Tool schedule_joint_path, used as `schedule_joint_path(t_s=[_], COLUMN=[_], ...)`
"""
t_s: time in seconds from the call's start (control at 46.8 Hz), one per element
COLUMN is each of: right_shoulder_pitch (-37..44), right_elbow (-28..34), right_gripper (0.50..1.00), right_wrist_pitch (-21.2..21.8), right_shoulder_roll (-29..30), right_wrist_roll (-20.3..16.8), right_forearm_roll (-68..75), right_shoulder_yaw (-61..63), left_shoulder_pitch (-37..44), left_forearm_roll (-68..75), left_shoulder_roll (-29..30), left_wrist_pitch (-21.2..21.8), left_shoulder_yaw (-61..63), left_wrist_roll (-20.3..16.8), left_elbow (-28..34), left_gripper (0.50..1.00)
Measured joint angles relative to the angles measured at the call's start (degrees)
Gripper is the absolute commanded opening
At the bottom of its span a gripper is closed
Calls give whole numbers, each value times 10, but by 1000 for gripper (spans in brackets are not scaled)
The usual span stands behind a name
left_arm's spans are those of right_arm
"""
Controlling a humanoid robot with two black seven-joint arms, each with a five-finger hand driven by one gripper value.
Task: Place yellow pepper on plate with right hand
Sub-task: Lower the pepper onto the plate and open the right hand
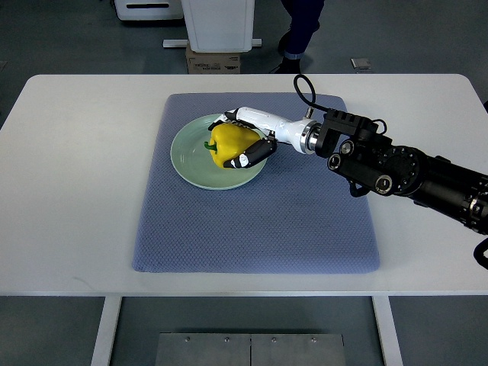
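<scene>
Right hand [245,139] reaches in from the right edge over the blue mat [259,229], fingers wrapped around the yellow pepper [229,144]. Pepper sits over the pale green plate [191,164], green stem pointing left; whether it touches the plate surface cannot be told. Plate lies on the mat's far-left part, near the far edge of the white table [69,191]. Black forearm [404,171] crosses the mat's far-right corner. A person's legs [297,34] and a cardboard box [214,61] show beyond the table's far edge.
</scene>
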Motion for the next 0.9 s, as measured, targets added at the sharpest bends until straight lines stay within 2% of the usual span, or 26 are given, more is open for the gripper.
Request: schedule_joint_path(t_s=[0.491, 0.577, 0.619, 0.662, 0.897], right_shoulder_pitch=[-7, -8, -9, -12, -16], right_elbow=[14, 15, 15, 15, 15], right_gripper=[500, 694, 829, 991, 998], right_wrist_pitch=[-4, -6, -6, -6, -6], right_shoulder_roll=[0, 0, 0, 0, 0], right_wrist_roll=[-10, -10, -10, -10, -9], right_forearm_roll=[0, 1, 2, 2, 2], right_shoulder_yaw=[1, 10, 17, 22, 24], left_shoulder_pitch=[0, 0, 0, 0, 0], left_forearm_roll=[0, 0, 0, 0, 0], left_shoulder_roll=[0, 0, 0, 0, 0], left_wrist_pitch=[0, 0, 0, 0, 0], left_shoulder_yaw=[0, 0, 0, 0, 0], left_wrist_roll=[0, 0, 0, 0, 0], left_elbow=[0, 0, 0, 0, 0], left_gripper=[1000, 1000, 1000, 1000, 1000])
